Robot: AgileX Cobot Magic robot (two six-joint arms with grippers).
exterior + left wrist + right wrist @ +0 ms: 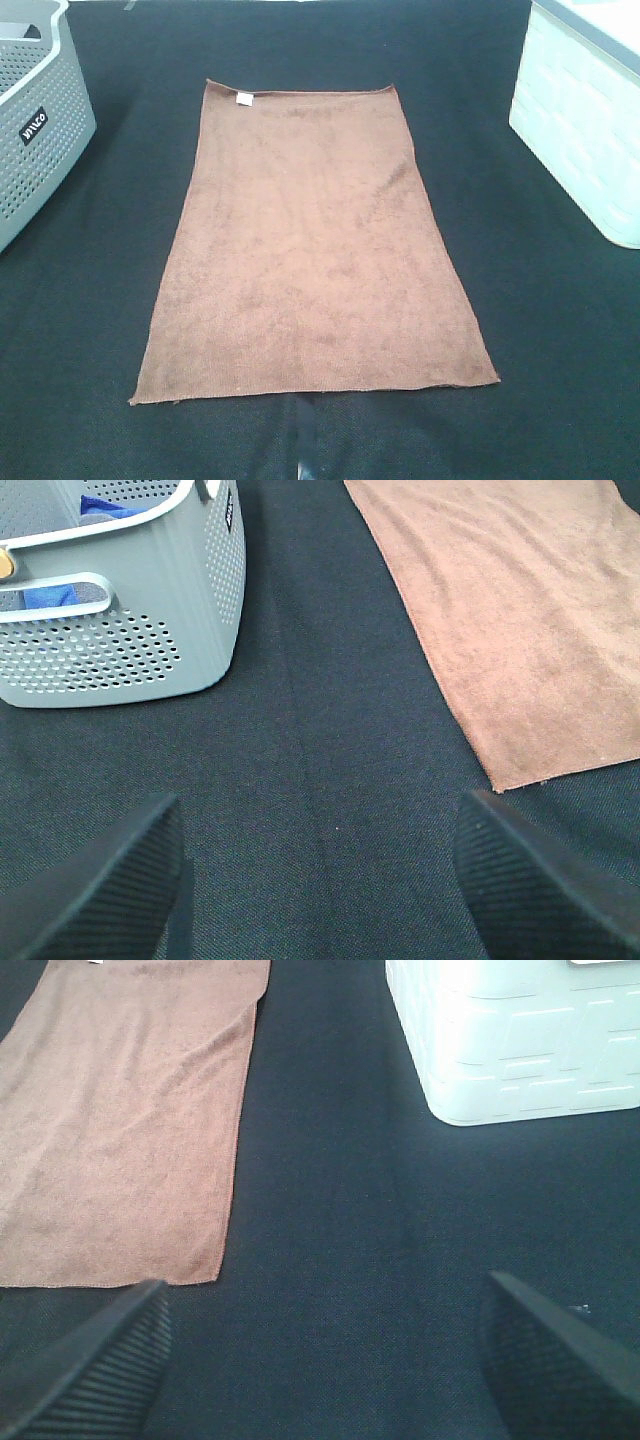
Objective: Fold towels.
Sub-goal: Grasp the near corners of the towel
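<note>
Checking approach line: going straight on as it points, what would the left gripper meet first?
The left gripper would probably meet bare black table cover, between grey basket and brown towel.

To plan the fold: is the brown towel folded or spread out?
Spread out: the towel lies flat in one layer, all four corners showing.

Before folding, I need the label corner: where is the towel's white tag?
In the exterior high view, the white tag sits near the far left corner of the brown towel, toward the grey basket.
</note>
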